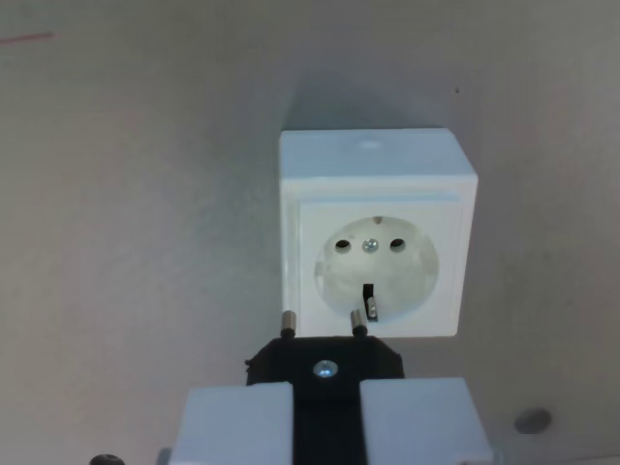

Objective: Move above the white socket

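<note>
White socket [378,232]: a square box lying on the grey table [126,242], face up, in the middle of what we see of the surface; no table edge or corner is in view, so we cannot place it against one. Round recess shows two pin holes, a centre screw and an earth clip on the near side.

Black plug [325,366]: sits just below the socket in the wrist view, its two metal pins pointing toward the socket's near rim. The right pin overlaps the lower edge of the recess in the picture; the left pin falls at the box's near corner. We cannot tell the height gap between them.

Gripper [325,417]: two pale fingers [232,426] closed on the plug, one on either side of it, clamping the black body between them.

Step in hand, as we judge it: approach is nearly done but not centred. Pins lie short of the holes and offset toward the wrist view's left.

Next move calls for a small shift forward and to the wrist view's right, keeping height and keeping the pins parallel to the hole pair.

A dark spot [533,420] marks the table near the picture's lower right.
</note>
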